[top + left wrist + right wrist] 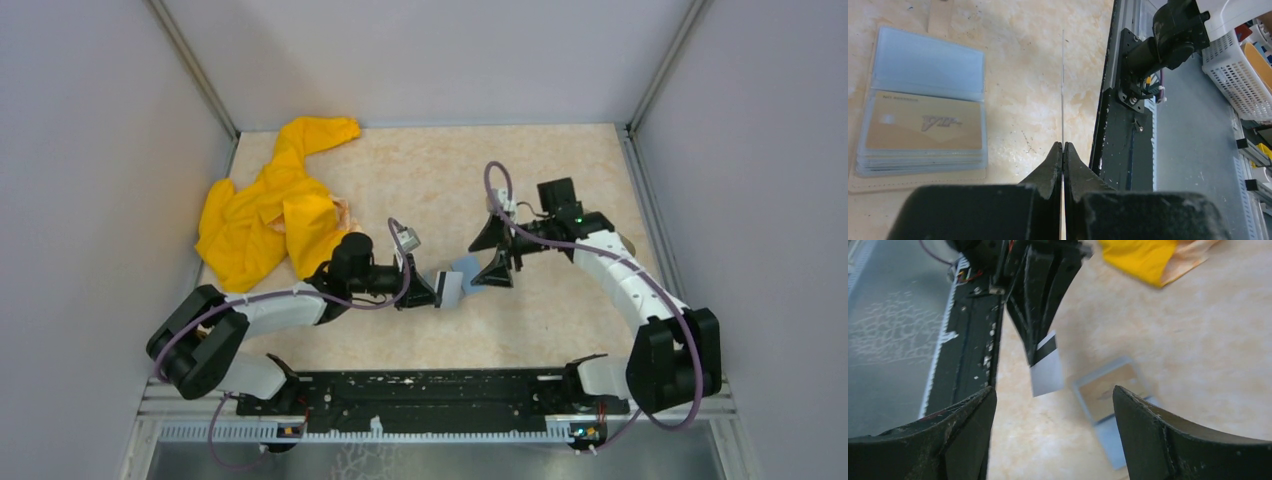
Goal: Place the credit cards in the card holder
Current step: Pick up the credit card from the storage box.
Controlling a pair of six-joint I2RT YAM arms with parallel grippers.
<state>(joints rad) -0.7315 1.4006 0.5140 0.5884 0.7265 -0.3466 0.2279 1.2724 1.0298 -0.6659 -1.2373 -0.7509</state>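
Observation:
My left gripper (1063, 145) is shut on one credit card (1063, 90), seen edge-on as a thin upright line; it hangs above the table. In the right wrist view that silvery card (1046, 372) with a dark stripe sticks out of the left fingers (1035, 315). The card holder (923, 105) lies open on the table below the card, with a gold card in a clear slot. From above, the card (449, 290) partly covers the holder (468, 270). My right gripper (495, 252) stands open over the holder, nothing between its fingers (968, 430).
A crumpled yellow cloth (270, 215) lies at the table's back left. The black base rail (430, 395) runs along the near edge. Grey walls enclose the table on three sides. A white basket (1238, 75) stands beyond the rail.

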